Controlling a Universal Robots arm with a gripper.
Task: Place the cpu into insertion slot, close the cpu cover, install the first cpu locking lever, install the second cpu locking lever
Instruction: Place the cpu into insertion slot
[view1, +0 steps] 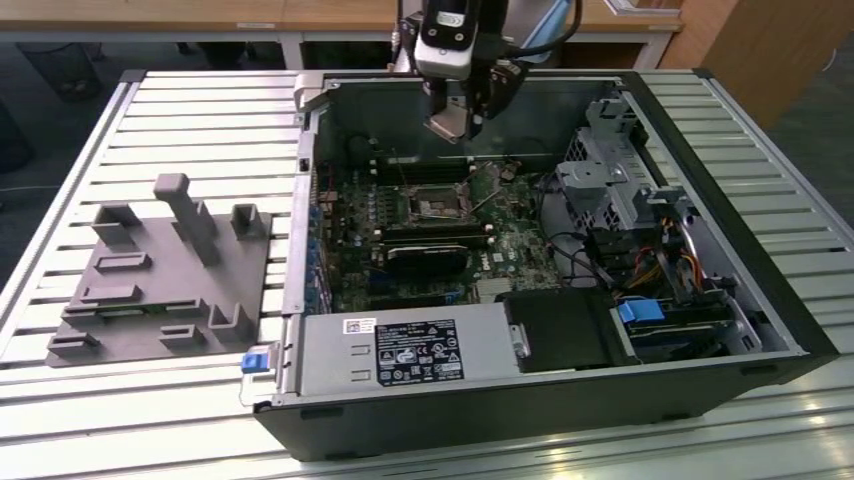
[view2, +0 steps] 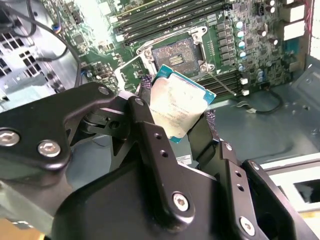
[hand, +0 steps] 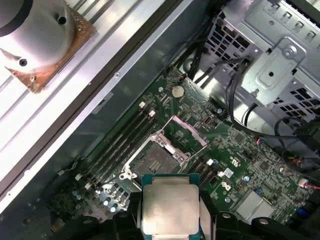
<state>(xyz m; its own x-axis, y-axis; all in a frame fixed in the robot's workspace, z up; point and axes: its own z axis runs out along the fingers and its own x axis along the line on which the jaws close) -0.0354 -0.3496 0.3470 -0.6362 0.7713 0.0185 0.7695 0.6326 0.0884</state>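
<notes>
The cpu (view2: 177, 107), a flat silver-grey square with a teal edge, is held edge to edge between my gripper's (view2: 177, 102) two black fingers (view2: 145, 87). In the first wrist view the cpu (hand: 170, 207) hangs above the green board, a short way off the insertion slot (hand: 157, 161). The slot (view2: 175, 56) lies uncovered, dark in the middle with a silvery rim. The cpu cover (hand: 189, 134) is swung up on the slot's far side. In the exterior view my gripper (view1: 454, 125) hovers inside the open computer case, above and behind the slot (view1: 434, 205).
Long black memory slots (view2: 165, 20) run beside the socket. A black heatsink block (view1: 427, 255), cables (view1: 601, 260) and a metal drive cage (view1: 614, 180) crowd the case. The power supply (view1: 400, 350) sits in front. A grey fixture with pegs (view1: 160, 270) lies on the exterior view's left.
</notes>
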